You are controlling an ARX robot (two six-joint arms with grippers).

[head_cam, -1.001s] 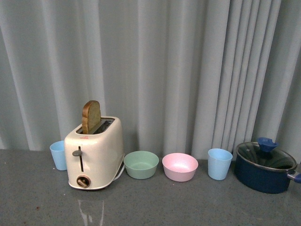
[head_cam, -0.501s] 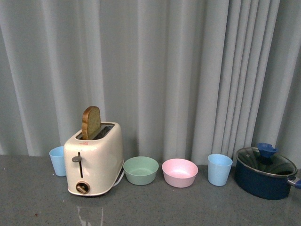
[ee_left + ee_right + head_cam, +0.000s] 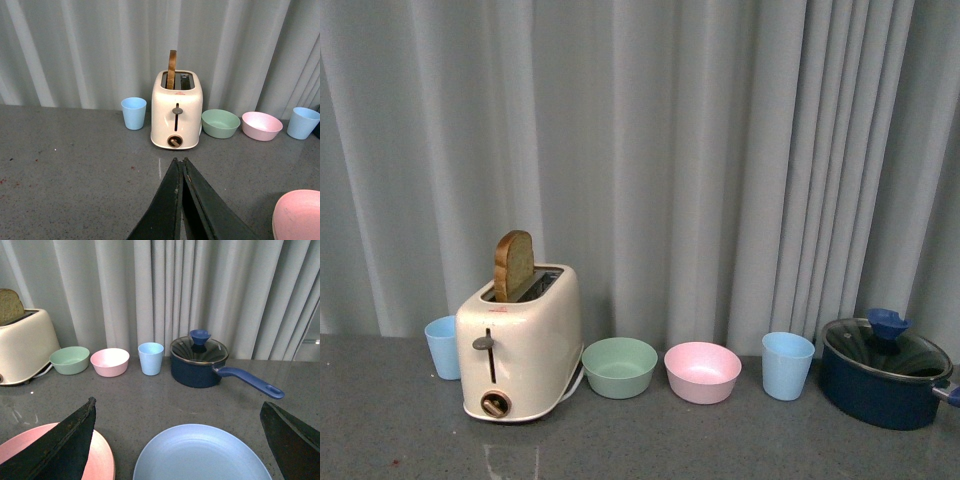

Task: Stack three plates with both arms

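The toaster now sits slightly lower in the front view.

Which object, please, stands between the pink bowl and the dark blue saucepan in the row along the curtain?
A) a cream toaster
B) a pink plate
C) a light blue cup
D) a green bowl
C: in the front view the light blue cup stands upright between the pink bowl and the dark blue saucepan, touching neither.

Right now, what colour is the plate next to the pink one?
The plate is plain light blue, seen best in the right wrist view.
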